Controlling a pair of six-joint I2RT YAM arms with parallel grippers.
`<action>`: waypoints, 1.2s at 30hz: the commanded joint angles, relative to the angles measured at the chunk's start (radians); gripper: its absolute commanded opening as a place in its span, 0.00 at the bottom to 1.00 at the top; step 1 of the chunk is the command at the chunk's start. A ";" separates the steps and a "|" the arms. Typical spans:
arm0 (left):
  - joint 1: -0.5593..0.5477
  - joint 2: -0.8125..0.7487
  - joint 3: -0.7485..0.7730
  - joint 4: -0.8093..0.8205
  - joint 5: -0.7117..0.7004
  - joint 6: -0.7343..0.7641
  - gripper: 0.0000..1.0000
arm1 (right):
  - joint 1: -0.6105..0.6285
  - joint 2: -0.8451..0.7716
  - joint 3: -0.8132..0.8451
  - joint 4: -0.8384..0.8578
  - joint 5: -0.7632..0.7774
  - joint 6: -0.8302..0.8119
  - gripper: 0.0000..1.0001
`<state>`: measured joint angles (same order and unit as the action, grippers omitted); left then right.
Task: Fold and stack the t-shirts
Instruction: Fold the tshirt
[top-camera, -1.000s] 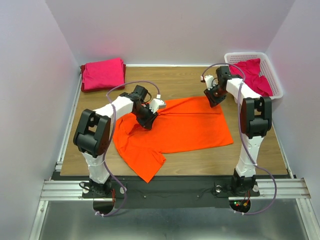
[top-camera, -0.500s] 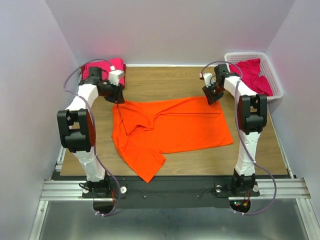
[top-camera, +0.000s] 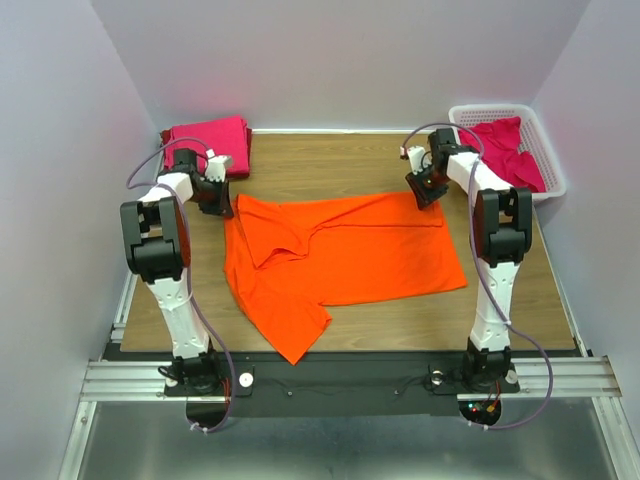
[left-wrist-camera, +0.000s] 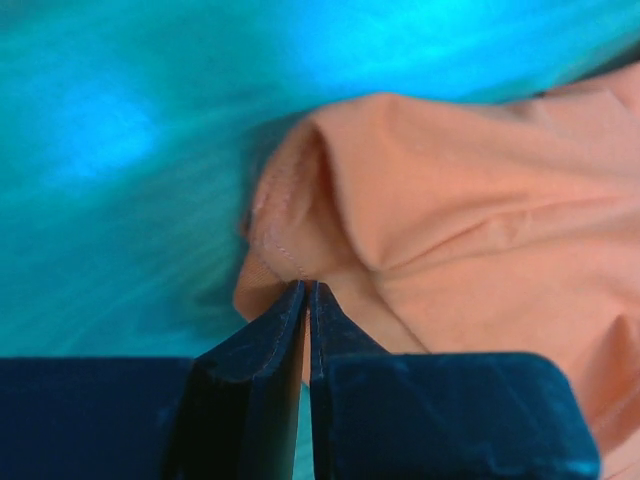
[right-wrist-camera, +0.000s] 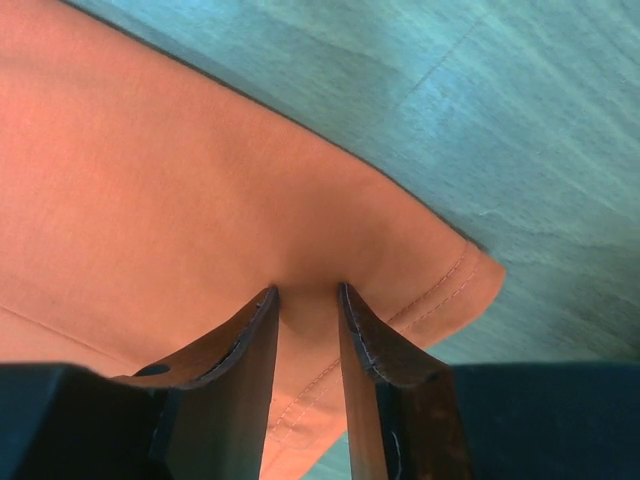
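Spread flat on the table (top-camera: 330, 165): one plain orange t-shirt (top-camera: 370, 250). At its far left corner, left gripper (top-camera: 220, 203), fingers (left-wrist-camera: 250, 380) pressed together on a fold of hem; a second ago over the shirt's middle. At its far right corner, right gripper (top-camera: 428, 196), astride the hem, part open as before. Beyond, to the left: one folded magenta pile (top-camera: 210, 135). Beyond, to the right: one white basket (top-camera: 495, 108) holding a crumpled magenta t-shirt (top-camera: 505, 145).
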<state>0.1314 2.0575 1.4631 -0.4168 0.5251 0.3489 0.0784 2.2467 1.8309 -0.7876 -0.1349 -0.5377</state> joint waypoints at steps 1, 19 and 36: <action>0.011 0.108 0.140 -0.005 -0.042 -0.027 0.18 | -0.020 0.060 0.043 -0.004 0.043 0.022 0.36; 0.016 -0.192 -0.047 -0.025 0.263 -0.016 0.49 | 0.264 -0.053 0.195 0.002 -0.377 0.301 0.39; 0.007 -0.218 -0.243 -0.011 0.319 -0.073 0.44 | 0.445 0.097 0.234 0.080 -0.549 0.628 0.38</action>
<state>0.1413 1.9297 1.2743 -0.3885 0.8059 0.2584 0.4789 2.3512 2.0785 -0.7475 -0.6376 0.0216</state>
